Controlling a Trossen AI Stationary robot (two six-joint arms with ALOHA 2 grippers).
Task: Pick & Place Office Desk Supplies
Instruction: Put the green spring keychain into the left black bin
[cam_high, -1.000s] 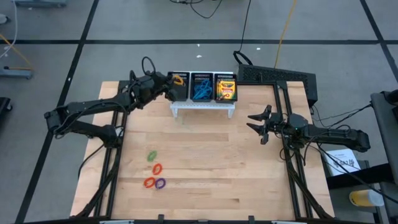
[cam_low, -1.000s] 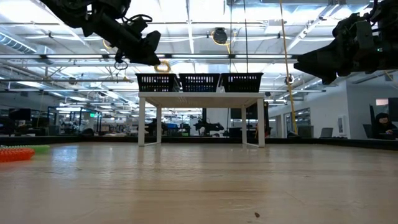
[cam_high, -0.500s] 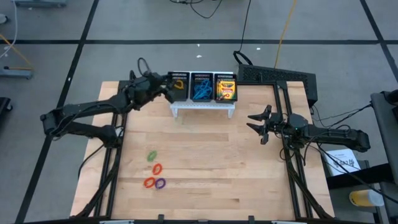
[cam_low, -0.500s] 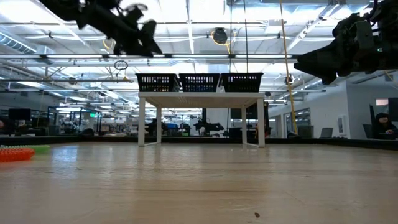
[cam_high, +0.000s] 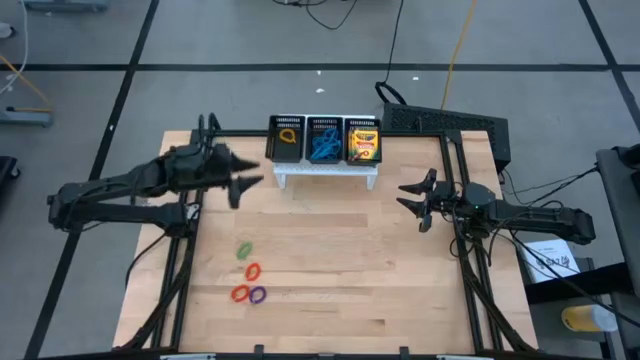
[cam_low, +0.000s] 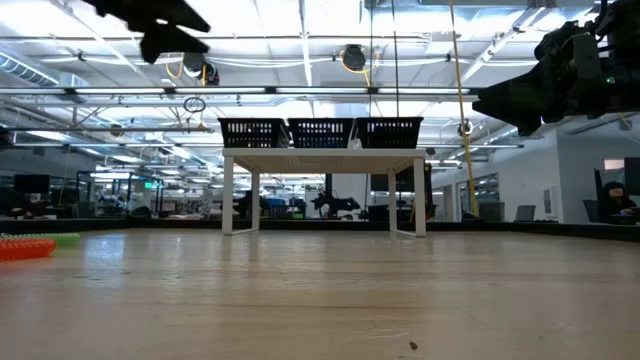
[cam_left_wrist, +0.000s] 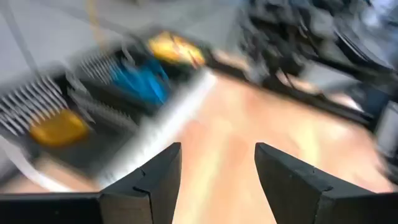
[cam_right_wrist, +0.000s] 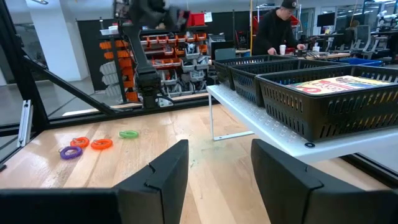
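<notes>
The crayon boxes (cam_high: 364, 142), yellow and green, lie flat in the right-hand compartment of the black mesh organiser (cam_high: 324, 140) at the upper middle of the high view, their long axis running toward the far edge; the blue loops (cam_high: 323, 148) are heaped in the middle compartment and a yellow loop (cam_high: 288, 134) lies in the left one. The organiser stands on a small white stand (cam_high: 327, 173) near the far edge of the tabletop (cam_high: 340, 260). Toward the lower left of the high view four small loops lie close together on the bare wood: green (cam_high: 244, 250), orange (cam_high: 253, 270), red (cam_high: 240, 293) and purple (cam_high: 258, 295), each lying flat. The left pincer (cam_high: 243, 176) hangs above the wood just left of the stand, fingers parted and holding nothing, pointing toward the organiser. The right pincer (cam_high: 411, 198) waits over the right half of the tabletop, fingers spread, nothing between them, pointing left. The tabletop is pale wood planks set on a grey floor marked with dark lines. At table height the room behind is a wide workshop hall with ceiling lights and shelving, and a person (cam_right_wrist: 277, 28) in dark clothes stands at a bench far behind.
</notes>
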